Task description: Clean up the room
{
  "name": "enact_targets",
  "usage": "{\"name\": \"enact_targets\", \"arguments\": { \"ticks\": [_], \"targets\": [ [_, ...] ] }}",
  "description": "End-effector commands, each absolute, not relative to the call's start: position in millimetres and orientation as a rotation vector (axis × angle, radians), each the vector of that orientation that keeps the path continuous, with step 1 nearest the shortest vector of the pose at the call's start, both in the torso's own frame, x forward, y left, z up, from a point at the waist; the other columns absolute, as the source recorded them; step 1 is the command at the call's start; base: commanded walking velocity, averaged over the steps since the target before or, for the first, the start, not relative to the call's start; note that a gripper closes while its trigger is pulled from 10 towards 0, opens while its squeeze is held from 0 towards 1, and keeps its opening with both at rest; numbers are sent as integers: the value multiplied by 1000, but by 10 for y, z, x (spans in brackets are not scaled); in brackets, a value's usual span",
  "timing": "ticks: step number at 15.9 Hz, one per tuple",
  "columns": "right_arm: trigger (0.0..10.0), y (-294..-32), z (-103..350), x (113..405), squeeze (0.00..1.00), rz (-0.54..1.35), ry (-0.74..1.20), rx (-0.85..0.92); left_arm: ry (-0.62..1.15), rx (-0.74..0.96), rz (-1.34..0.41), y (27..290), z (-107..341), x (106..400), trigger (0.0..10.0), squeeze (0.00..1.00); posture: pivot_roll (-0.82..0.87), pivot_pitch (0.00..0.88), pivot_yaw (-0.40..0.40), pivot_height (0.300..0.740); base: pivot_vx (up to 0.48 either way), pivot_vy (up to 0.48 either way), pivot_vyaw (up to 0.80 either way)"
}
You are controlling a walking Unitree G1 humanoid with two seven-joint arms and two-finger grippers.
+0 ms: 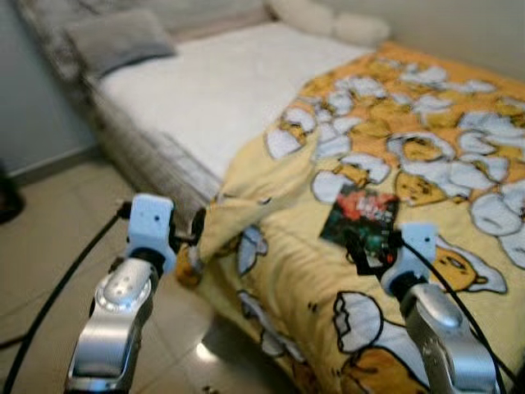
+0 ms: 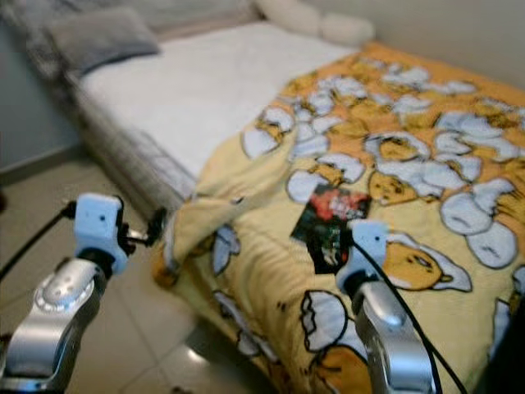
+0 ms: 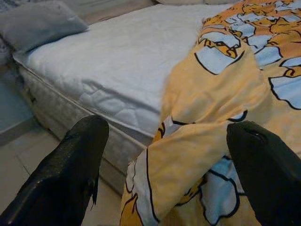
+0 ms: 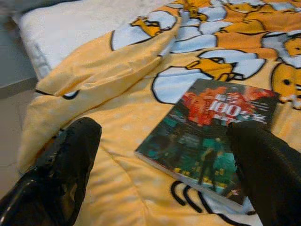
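A bed takes up most of the scene, its quilted white mattress bare on the far half, with a stitched side panel dropping to a pale tiled floor. A soft, padded yellow blanket printed with cartoon eggshell figures covers the near half; its folded corner hangs over the mattress edge toward the floor. A grey pillow lies at the head of the bed, and two white cushions sit against the wall, blurred. A thin, glossy rectangular book lies flat on the blanket, near its front edge. The left hand hovers just before the hanging blanket corner, fingers spread wide apart and gripping nothing. The right hand hangs above the near end of the book, fingers likewise parted and empty. Open floor lies left of the bed.
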State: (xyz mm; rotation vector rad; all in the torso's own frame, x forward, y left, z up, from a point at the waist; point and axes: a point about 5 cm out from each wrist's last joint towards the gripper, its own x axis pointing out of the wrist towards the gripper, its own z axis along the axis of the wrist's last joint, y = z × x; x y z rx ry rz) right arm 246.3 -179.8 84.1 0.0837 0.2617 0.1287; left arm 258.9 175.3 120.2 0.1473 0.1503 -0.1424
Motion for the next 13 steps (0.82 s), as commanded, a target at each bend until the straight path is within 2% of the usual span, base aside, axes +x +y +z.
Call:
{"name": "enact_targets", "arguments": {
  "ticks": [1, 6, 8, 9, 11, 13],
  "targets": [
    [10000, -1809, 855, 2501, 0, 115, 266, 86, 147, 150, -162, 1735, 1227, 2620, 10000, 820, -58, 0, 9, 740, 0, 0, 0],
    [10000, -1747, 846, 2584, 0, 117, 273, 98, 149, 164, -182, 1727, 1222, 2649, 10000, 827, -43, 0, -3, 740, 0, 0, 0],
    [10000, -1783, 806, 2659, 0, 62, 301, 120, 155, 182, -249, 1674, 1213, 2640, 10000, 827, -41, 0, -1, 740, 0, 0, 0],
    [10000, -1798, 780, 2709, 1000, 36, 321, 142, 154, 188, -296, 1642, 1216, 2641, 10000, 824, -42, 0, 3, 740, 0, 0, 0],
    [10000, -1885, 690, 2854, 1000, -48, 349, 258, 166, 163, -440, 1540, 1230, 2665, 10000, 820, -47, 0, 19, 740, 0, 0, 0],
    [10000, -1982, 591, 3033, 1000, -96, 377, 410, 182, 108, -700, 1345, 1272, 2691, 10000, 820, -71, 0, 51, 740, 0, 0, 0]
  ]
}}
